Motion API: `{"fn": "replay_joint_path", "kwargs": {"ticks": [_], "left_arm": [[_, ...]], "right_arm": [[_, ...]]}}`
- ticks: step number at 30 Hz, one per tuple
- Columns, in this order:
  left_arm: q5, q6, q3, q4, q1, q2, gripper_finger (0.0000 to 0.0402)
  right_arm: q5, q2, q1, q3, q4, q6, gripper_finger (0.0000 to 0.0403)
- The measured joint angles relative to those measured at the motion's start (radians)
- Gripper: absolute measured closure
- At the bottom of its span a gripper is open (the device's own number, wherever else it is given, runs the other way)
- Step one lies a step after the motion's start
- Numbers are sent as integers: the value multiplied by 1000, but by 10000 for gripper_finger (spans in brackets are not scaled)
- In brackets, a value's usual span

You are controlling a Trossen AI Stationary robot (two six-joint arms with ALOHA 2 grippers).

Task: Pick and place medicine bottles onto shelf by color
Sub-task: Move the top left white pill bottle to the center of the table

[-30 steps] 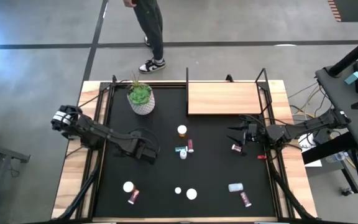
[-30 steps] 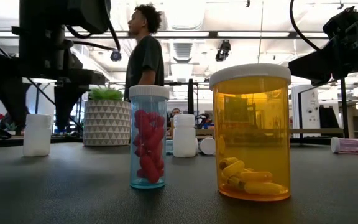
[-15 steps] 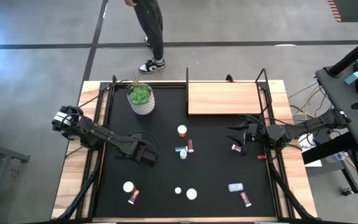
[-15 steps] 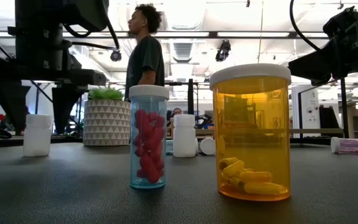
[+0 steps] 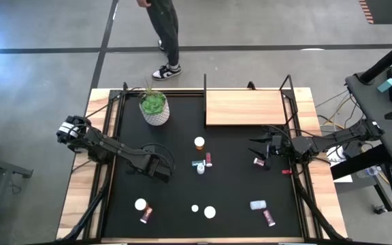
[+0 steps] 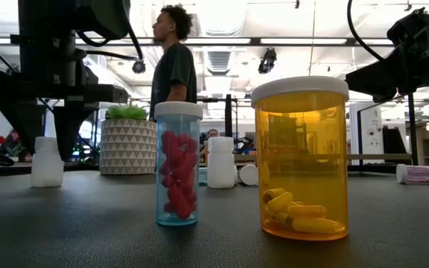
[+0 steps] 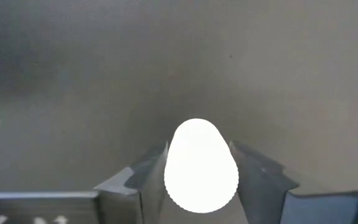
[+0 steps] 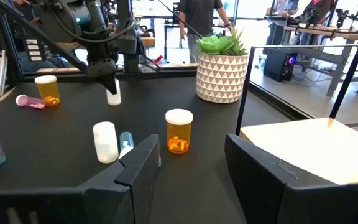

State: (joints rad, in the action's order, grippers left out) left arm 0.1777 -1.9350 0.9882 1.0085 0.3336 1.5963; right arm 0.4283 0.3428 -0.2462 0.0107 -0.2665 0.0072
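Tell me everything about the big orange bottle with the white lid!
The orange bottle is a see-through orange plastic cylinder with a white cap closed on top. It stands upright on the black mat, right in front of the low camera. It is mostly empty, with just a few yellow capsules lying at the bottom. A thinner pink-pill bottle stands beside it without touching. Only the mat touches it.

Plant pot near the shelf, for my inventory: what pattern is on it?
White pot with a grey triangle pattern; right wrist view.
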Motion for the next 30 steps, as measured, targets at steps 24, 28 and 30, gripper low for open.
{"fn": "replay_joint_path", "kwargs": {"ticks": [24,28,30], "left_arm": [[32,254,119,-147,-181,70,267],[21,339,195,-134,-209,133,267],[21,390,236,-121,-220,165,267]], "right_arm": [[0,0,0,0,0,0,227],[0,0,0,0,0,0,227],[0,0,0,0,0,0,227]]}}
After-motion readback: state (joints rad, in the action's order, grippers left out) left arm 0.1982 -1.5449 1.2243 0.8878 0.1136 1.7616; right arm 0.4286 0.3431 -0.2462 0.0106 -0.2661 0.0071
